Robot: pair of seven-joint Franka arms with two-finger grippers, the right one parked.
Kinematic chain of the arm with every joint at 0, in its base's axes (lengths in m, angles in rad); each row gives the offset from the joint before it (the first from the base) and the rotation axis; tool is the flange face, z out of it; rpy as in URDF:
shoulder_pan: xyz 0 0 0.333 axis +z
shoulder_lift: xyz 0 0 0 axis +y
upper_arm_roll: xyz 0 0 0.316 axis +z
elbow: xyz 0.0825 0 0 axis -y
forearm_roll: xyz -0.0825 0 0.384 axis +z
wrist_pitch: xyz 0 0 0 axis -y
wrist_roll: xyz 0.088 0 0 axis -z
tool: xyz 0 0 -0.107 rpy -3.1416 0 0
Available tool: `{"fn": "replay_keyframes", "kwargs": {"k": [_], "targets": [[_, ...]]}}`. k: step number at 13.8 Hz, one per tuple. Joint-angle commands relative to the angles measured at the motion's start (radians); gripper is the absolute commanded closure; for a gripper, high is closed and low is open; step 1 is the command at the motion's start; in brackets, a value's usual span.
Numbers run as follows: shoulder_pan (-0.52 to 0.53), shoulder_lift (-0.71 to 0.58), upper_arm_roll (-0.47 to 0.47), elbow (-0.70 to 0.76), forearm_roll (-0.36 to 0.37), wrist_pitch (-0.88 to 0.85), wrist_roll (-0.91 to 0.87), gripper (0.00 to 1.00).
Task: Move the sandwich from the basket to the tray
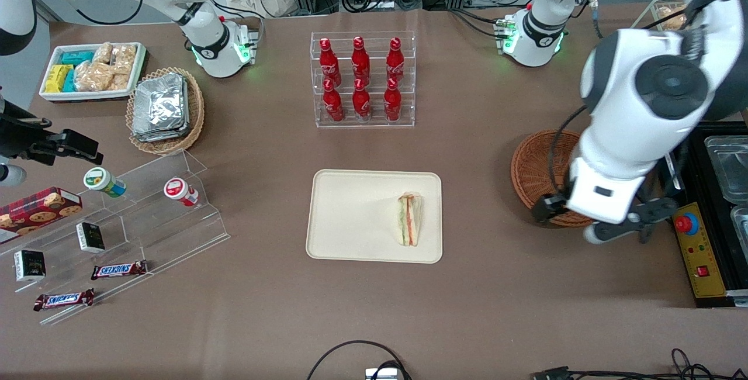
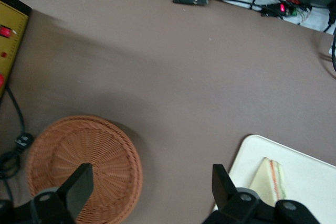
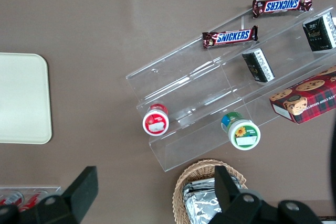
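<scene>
- The sandwich [image 1: 410,220] lies on the cream tray [image 1: 350,216], near the tray's edge toward the working arm's end of the table, clear of the gripper.
- The left arm's gripper [image 2: 149,187] hangs released, fingers [image 2: 79,186] spread wide with nothing between them, above the table between the round woven basket [image 1: 534,169] and the tray.
- One finger shows over the basket's rim; the other finger shows beside the tray's corner.
- A rack of red bottles [image 1: 362,79] stands farther from the front camera than the tray.
</scene>
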Motion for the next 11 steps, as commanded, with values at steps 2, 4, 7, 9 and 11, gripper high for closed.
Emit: {"fn": "replay_keyframes", "kwargs": {"k": [2,4,7,9,11], "targets": [[0.101,-0.151,-0.039,-0.132,-0.045,-0.010,0.156,0.00],[0.158,-0.182,-0.063,-0.133,-0.043,-0.074,0.246,0.00],[0.273,-0.226,-0.140,-0.128,-0.037,-0.149,0.417,0.00],[0.298,-0.260,-0.152,-0.128,-0.037,-0.181,0.445,0.00],[0.354,-0.286,-0.200,-0.128,-0.032,-0.223,0.474,0.00]]}}
